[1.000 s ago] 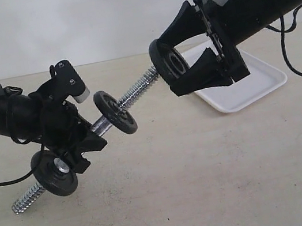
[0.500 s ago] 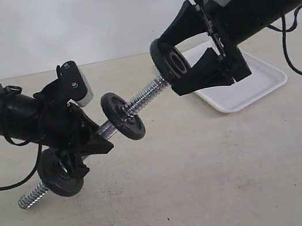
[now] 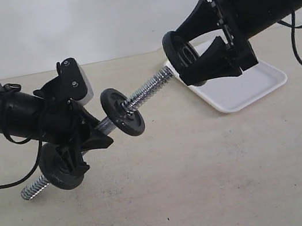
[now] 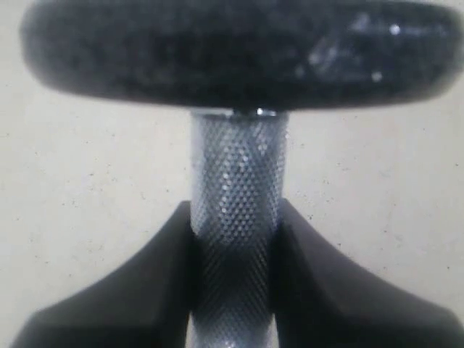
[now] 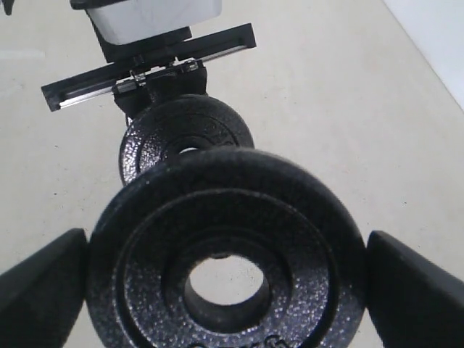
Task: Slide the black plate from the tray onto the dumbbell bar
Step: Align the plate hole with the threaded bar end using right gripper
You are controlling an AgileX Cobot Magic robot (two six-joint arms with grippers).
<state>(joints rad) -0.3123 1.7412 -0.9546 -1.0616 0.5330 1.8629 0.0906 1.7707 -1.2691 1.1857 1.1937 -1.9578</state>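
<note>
left gripper (image 4: 235, 246) clamps dumbbell bar (image 3: 147, 90) | right gripper (image 3: 190, 53) rim-grips black plate (image 5: 225, 210) (beside bar's threaded tip)

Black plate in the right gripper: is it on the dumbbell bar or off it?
Off. In the right wrist view the black plate shows an empty centre hole; the dumbbell bar is not through it.

We see a pale beige, faintly speckled table (image 3: 210, 184) filling the lower two thirds of the exterior frame, up to a white wall (image 3: 110, 15). Directly on it, at middle right, lies the white tray (image 3: 257, 87), flat, set askew to the frame's edges.
</note>
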